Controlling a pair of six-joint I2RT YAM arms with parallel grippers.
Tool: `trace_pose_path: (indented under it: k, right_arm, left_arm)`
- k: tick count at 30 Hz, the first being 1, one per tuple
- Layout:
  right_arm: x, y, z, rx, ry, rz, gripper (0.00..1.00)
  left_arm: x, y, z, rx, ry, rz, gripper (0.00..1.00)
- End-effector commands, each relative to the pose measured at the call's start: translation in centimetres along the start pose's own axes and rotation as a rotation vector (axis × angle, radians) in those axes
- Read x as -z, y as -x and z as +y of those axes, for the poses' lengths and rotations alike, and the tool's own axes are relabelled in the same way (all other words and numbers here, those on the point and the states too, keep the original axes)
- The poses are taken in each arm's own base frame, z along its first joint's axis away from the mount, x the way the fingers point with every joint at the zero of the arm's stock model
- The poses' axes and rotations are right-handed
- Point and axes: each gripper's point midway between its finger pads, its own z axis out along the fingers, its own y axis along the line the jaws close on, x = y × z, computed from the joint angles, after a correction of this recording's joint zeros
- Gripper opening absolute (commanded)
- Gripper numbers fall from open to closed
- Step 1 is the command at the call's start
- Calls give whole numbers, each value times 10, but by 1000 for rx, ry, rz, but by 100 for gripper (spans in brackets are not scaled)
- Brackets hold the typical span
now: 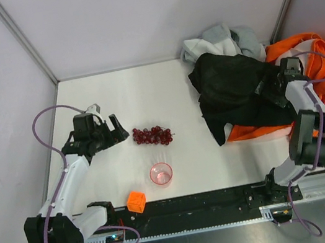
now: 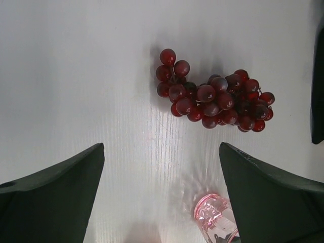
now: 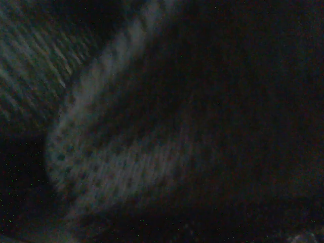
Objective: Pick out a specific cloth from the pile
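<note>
Pushing the right gripper (image 1: 269,85) into the large black garment (image 1: 232,87) on the pile (image 1: 255,74), at about 2 o'clock on the table (image 1: 145,93). Filling the right wrist view with dark dotted knit fabric (image 3: 152,152) right against the lens, hiding the fingers. Not showing whether that claw is clenched, released or grasping anything. Not separating the cloth from the bigger black garment in any view, so not telling where it is lying relative to the claw. Spreading the orange garment (image 1: 310,48) at 3 o'clock of the claw and under the arm, with pale grey-white clothes (image 1: 220,37) at 11 o'clock of it. Hovering the left gripper (image 1: 112,129) over bare table at 9 o'clock, released, fingers (image 2: 61,192) standing wide apart. Lying just beside it at its 3 o'clock, red grapes (image 1: 152,136). Standing at its 5 o'clock, a pink cup (image 1: 161,174).
</note>
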Motion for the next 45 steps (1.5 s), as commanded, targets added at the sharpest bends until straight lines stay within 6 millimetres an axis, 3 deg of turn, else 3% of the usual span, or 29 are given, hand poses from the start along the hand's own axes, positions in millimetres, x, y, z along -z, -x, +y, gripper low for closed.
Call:
trace_pose_path:
  k: [1, 5, 10, 17, 22, 27, 35, 40, 45]
  right_arm:
    - [56, -1, 12, 33, 24, -60, 87]
    - [98, 0, 29, 60, 73, -142, 98]
    - [136, -11, 43, 95, 132, -189, 99]
    - [159, -28, 49, 111, 193, -177, 99]
    - [161, -42, 57, 99, 249, -134, 99]
    - [155, -60, 51, 67, 264, -88, 99]
    - [177, -82, 38, 41, 288, -106, 99]
    - [161, -100, 31, -2, 296, -52, 99]
    - [140, -102, 34, -64, 334, -4, 99]
  left_arm:
    - [10, 24, -14, -21, -49, -76, 100]
    - [11, 25, -15, -22, -53, -79, 100]
    - [12, 25, -15, -22, -56, -82, 100]
    - [13, 26, -16, -24, -60, -88, 100]
    - [14, 26, -16, -24, -58, -92, 100]
    - [15, 25, -16, -24, -60, -94, 100]
    - [13, 24, -18, -24, -72, -84, 100]
    - [14, 24, -18, -24, -74, -86, 100]
    - [15, 24, -19, -25, -76, -88, 100]
